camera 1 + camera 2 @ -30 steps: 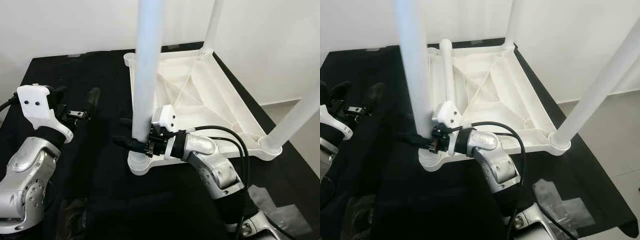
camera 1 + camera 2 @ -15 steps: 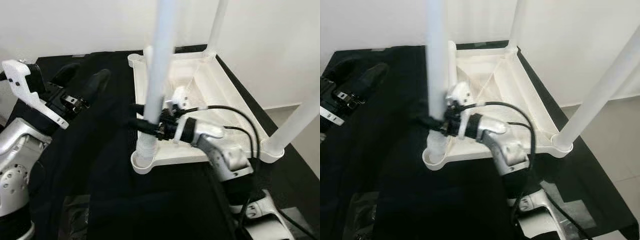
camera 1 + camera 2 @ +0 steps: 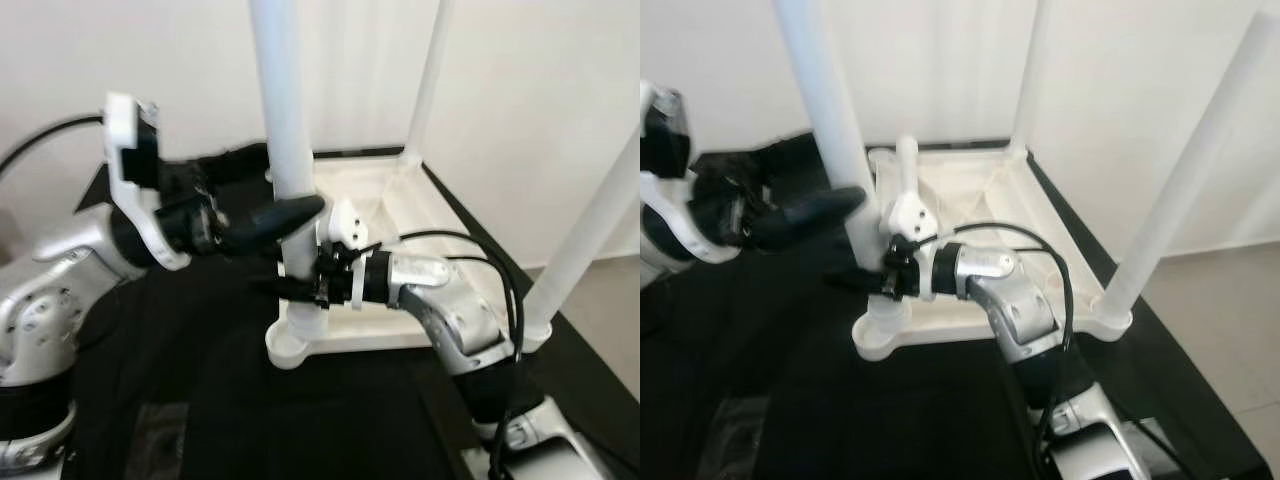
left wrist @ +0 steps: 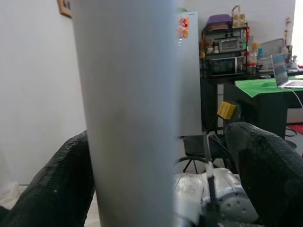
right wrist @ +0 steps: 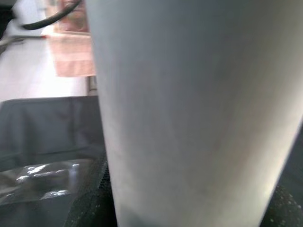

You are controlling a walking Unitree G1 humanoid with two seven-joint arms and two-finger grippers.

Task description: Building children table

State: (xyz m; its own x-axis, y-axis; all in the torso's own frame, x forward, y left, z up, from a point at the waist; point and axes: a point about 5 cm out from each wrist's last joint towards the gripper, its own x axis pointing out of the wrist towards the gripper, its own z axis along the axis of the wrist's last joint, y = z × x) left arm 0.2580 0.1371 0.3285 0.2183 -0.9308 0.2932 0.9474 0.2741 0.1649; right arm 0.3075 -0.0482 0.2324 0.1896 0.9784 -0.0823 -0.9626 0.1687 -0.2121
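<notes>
The white children's table (image 3: 380,335) lies upside down on a black cloth. Two of its legs, a far one (image 3: 430,80) and a right one (image 3: 590,230), stand up from their corners. A third white leg (image 3: 285,150) stands upright over the near-left corner socket (image 3: 288,348); I cannot tell if it is seated. My right gripper (image 3: 290,287) is shut on this leg low down. Just above it, my left gripper (image 3: 283,205) is open and straddles the same leg. In the left wrist view the leg (image 4: 128,113) runs between the fingers (image 4: 265,165).
The black cloth (image 3: 200,400) covers the whole work surface. A white wall stands close behind the table. Bare floor (image 3: 615,290) shows past the cloth's right edge. A black cable (image 3: 470,250) loops off my right forearm.
My left arm has swung in from the left, and its open fingers now sit around the leg. The leg stayed roughly upright. The camera has also shifted.
</notes>
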